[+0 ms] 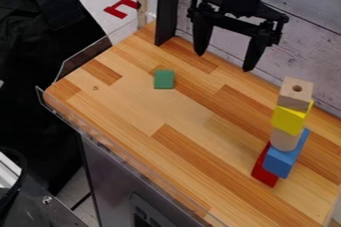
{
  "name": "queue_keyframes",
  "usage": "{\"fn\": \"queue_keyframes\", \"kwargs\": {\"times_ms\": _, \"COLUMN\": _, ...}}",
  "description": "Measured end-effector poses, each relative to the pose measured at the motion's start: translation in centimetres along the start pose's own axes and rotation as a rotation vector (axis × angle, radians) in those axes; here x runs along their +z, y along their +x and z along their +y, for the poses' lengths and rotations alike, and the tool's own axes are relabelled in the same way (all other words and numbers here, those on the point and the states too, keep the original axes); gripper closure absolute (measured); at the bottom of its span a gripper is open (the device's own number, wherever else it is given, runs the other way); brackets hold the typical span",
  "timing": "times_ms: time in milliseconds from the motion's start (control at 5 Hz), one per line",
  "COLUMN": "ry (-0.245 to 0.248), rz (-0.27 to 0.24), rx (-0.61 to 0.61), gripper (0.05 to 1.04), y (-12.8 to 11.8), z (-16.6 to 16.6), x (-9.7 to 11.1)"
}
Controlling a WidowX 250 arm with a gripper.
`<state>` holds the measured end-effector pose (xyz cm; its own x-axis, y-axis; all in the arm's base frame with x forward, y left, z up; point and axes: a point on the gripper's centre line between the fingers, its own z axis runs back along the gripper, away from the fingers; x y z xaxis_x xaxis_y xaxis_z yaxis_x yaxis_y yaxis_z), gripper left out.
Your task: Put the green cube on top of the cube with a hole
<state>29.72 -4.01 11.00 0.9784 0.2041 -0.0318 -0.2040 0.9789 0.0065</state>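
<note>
Open black two-finger tool (224,62), suspended at the top of the camera view over the far side of a butcher-block wooden counter (126,101), its fingers spread well apart and pointing down. The small green cube (164,79) lies directly on the counter, toward its far left portion and well apart from the stack at right. The stack comprises, from the base upward, a red block (265,167), a blue rectangular block (285,157), a natural-wood cylinder (284,140), a yellow block (289,120) and, uppermost, a pale wooden cube with a round hole (295,94), the hole facing up. The blue block rests across the red one, whose side is exposed at left. Behind the counter stand a whitewashed plank wall (306,32) and a dark upright post (167,12). A red bracket-shaped piece (122,8) appears beyond the far left edge.
</note>
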Motion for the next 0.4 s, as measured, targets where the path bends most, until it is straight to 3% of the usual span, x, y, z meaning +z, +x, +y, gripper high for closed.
{"fn": "queue_keyframes", "kwargs": {"times_ms": 200, "ry": 0.013, "rz": 0.038, "rx": 0.002, "gripper": 0.083, "y": -0.3, "z": 0.1, "x": -1.1}}
{"fn": "queue_keyframes", "kwargs": {"times_ms": 400, "ry": 0.021, "rz": 0.035, "rx": 0.106, "gripper": 0.083, "y": 0.0, "z": 1.2, "x": -1.5}}
